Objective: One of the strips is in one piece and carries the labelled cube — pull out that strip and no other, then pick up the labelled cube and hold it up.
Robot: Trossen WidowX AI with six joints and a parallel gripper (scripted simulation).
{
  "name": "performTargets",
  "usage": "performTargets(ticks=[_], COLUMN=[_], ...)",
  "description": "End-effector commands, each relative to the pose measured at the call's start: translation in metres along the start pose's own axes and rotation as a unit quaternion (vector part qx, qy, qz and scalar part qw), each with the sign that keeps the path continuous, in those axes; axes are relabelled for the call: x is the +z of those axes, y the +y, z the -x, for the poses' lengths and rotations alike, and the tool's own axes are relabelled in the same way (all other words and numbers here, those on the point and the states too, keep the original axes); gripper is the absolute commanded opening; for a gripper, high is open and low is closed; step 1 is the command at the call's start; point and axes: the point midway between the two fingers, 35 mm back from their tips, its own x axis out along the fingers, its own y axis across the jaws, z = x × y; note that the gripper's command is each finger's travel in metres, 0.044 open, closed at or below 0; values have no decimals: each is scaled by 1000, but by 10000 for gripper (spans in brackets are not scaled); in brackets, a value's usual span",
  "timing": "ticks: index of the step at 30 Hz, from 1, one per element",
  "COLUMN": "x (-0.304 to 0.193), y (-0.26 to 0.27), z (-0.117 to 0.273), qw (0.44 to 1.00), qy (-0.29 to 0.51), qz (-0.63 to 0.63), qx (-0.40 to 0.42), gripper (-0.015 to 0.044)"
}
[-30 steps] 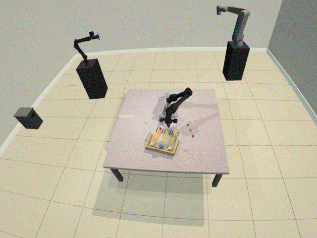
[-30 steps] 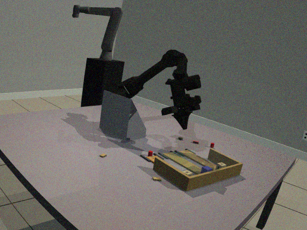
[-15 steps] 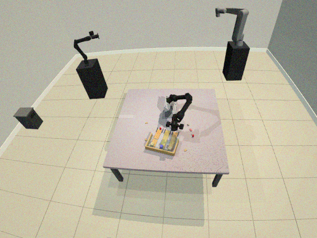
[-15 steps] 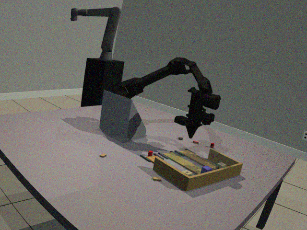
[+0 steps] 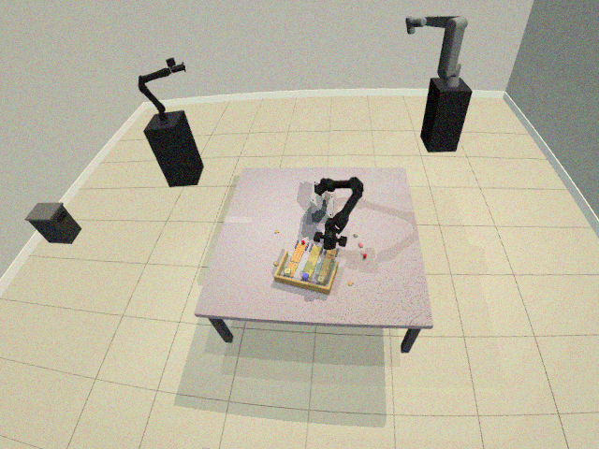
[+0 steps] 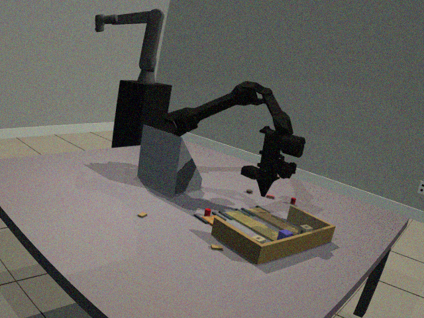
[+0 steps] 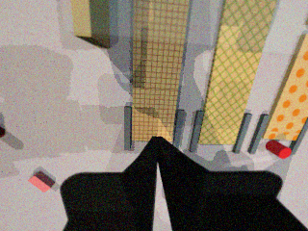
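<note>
My gripper (image 5: 330, 247) (image 6: 264, 195) (image 7: 156, 141) is shut and empty, pointing down above the near end of the brown grid strip (image 5: 327, 265) (image 6: 273, 218) (image 7: 156, 96). A labelled cube (image 5: 321, 279) (image 6: 305, 228) is on that strip's far end. The green cross-hatched strip (image 5: 313, 258) (image 6: 250, 220) (image 7: 231, 96) lies in the middle, with a blue cube (image 5: 305, 276) (image 6: 285, 234) at its far end. The orange dotted strip (image 5: 298, 253) (image 7: 294, 103) shows a gap; another labelled cube (image 5: 287, 271) (image 6: 259, 238) is at its far end. The labels are too small to read.
A wooden tray (image 5: 302, 284) (image 6: 294, 248) walls the far ends. Dark rails (image 7: 128, 127) flank the strips. A red cylinder (image 5: 303, 242) (image 6: 207, 212) (image 7: 279, 149) stands by the dotted strip's near end. Another red cylinder (image 5: 364, 255) (image 6: 293, 201) and a pink block (image 6: 270, 197) (image 7: 41, 181) lie aside.
</note>
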Motion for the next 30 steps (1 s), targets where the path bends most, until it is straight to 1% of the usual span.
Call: performTargets(ticks=[1, 30], x=[-2, -6], y=[-4, 0], z=[-11, -55], qw=[1000, 1000], qy=[6, 7], qz=[-7, -8], qx=[-4, -1], gripper=[0, 0])
